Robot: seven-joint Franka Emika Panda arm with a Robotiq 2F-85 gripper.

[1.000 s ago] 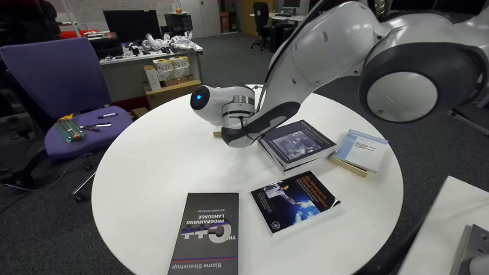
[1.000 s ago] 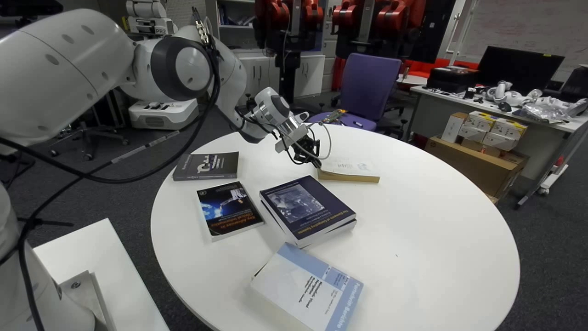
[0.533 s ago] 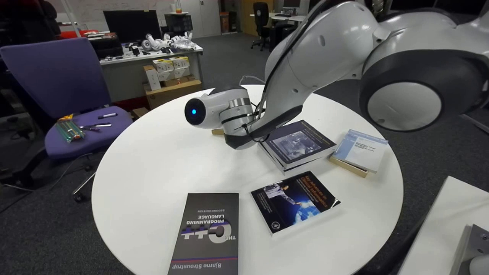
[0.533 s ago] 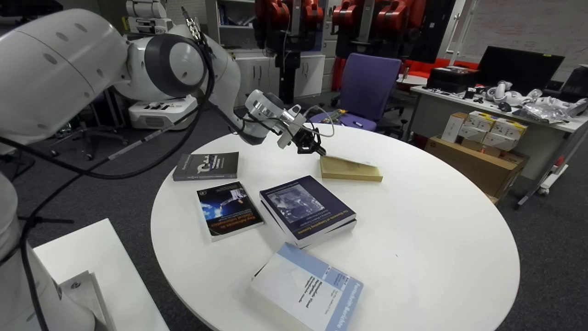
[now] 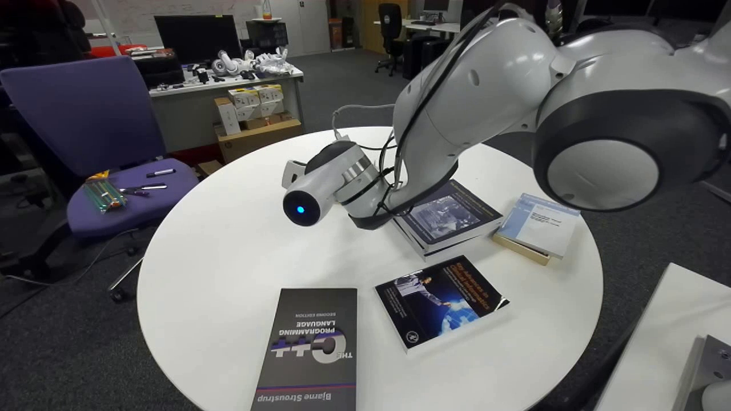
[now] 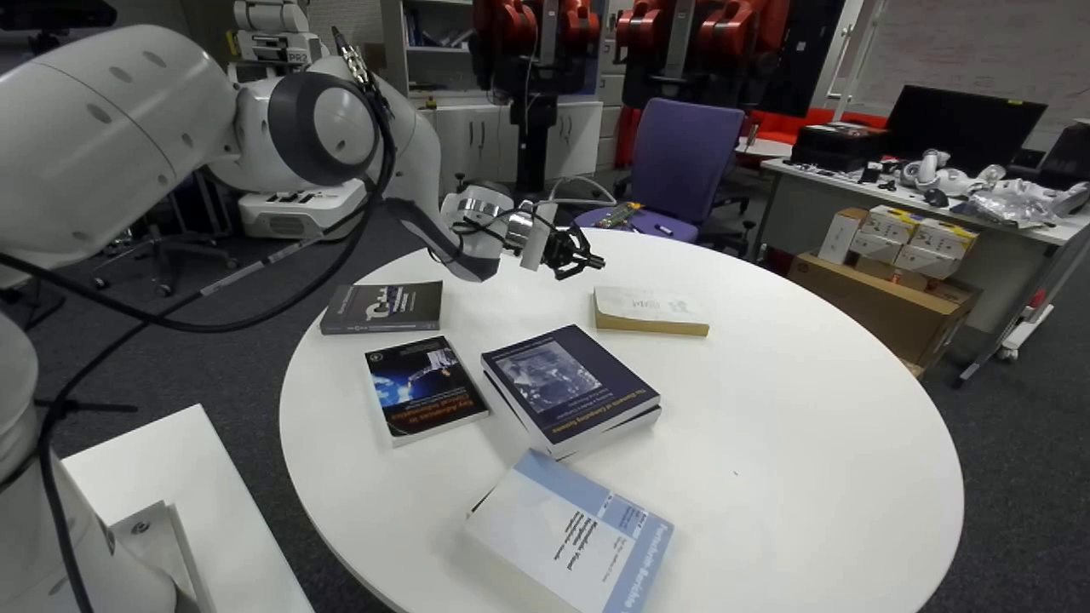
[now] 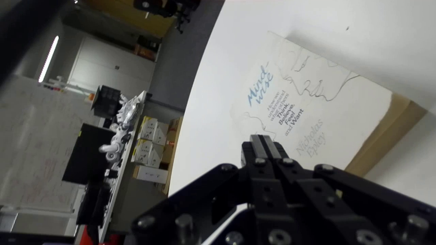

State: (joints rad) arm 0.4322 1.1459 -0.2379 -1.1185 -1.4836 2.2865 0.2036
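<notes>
My gripper is shut, its two fingertips together with nothing between them. In an exterior view the fingertips are above the table, left of and higher than a thick white paperback, apart from it. The white book, titled "Mindwise", lies flat with its cover up in the wrist view. It also shows in an exterior view, with a tan page edge. In an exterior view the arm's wrist hides both the gripper fingers and the white book.
A round white table holds other books: a dark blue two-book stack, a black "Clinical Informatics" book, a grey C++ book and a light blue-and-white book. A purple chair stands beside the table.
The gripper has drawn away from the white book's edge and levelled out. The book's near left corner looked raised half a second ago and lies flat now. The wrist has turned and risen.
</notes>
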